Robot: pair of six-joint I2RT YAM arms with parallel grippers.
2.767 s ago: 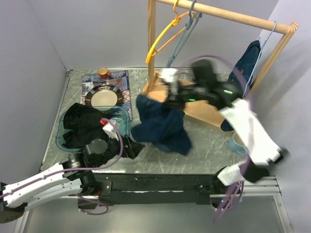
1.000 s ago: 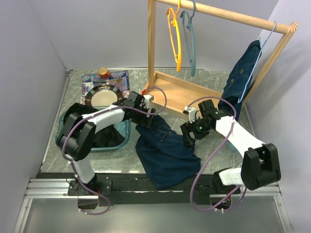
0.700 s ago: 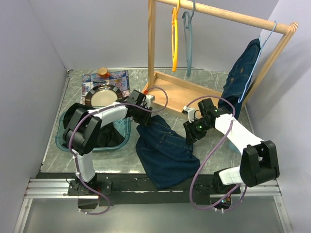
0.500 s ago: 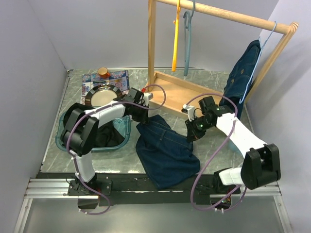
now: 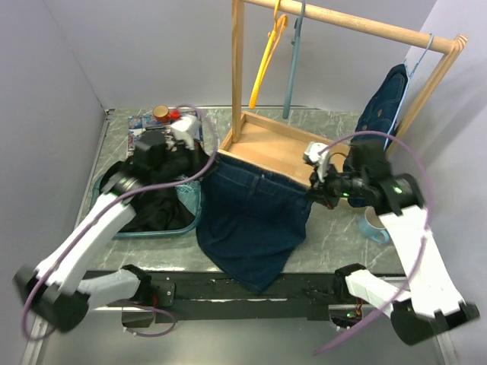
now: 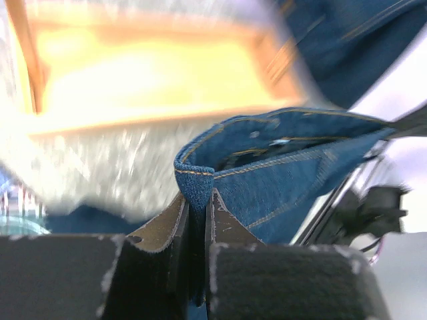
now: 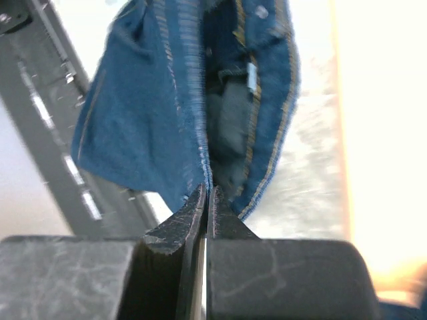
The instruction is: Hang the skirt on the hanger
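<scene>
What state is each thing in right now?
Skirt: lifted, stretched between both end effectors.
Left end effector: shut on skirt.
Right end effector: shut on skirt.
Yellow hanger: on rail, empty.
Blue hanger: on rail, empty.
Bin: holds black clothes.

No legible text, number, brand or sign in any view. Pale patch inside skirt point(image 7: 140, 100) waistband: too blurred to read. Mat point(image 5: 137, 125), far left corner: pattern only.

claw point(image 7: 206, 195) pinching denim skirt point(image 7: 153, 100) edge
</scene>
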